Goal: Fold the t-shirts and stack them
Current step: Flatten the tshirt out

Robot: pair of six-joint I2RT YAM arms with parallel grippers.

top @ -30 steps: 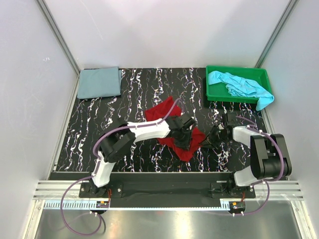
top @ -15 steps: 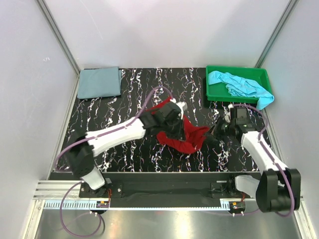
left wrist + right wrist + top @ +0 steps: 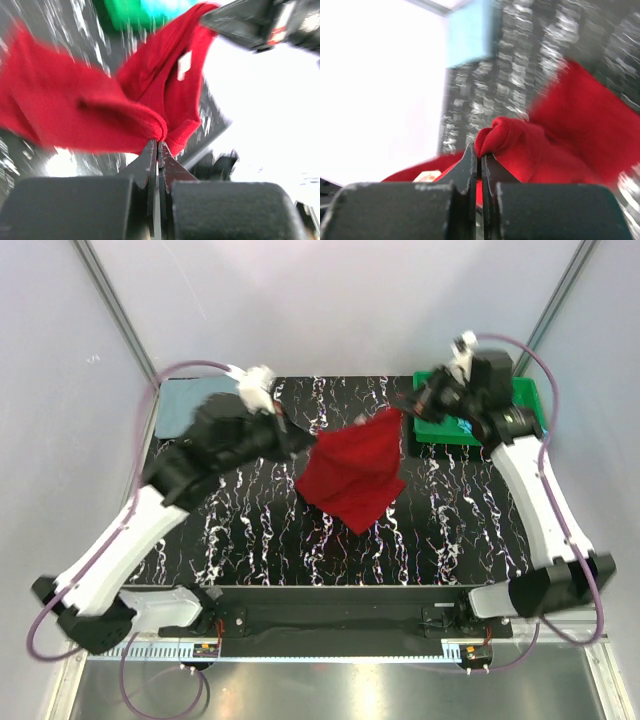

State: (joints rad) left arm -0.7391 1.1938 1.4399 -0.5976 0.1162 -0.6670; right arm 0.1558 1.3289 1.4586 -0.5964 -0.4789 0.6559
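The deep red t-shirt (image 3: 352, 472) hangs in the air above the middle of the table, stretched between both grippers. My left gripper (image 3: 298, 443) is shut on its left edge; the pinched fold shows in the left wrist view (image 3: 159, 135). My right gripper (image 3: 405, 405) is shut on its upper right corner, also seen in the right wrist view (image 3: 492, 137). The dusty grey-blue t-shirt (image 3: 178, 408) lies folded at the back left, partly hidden by my left arm. The light turquoise t-shirt (image 3: 468, 423) lies in the green tray (image 3: 432, 430), mostly hidden by my right arm.
The table top (image 3: 240, 530) is black with white streaks. White walls with metal posts close it in at the back and both sides. The green tray stands at the back right corner.
Both arms have swung up and back, lifting the red t-shirt from a crumpled heap near the front to a spread, hanging sheet. The grippers have moved apart.
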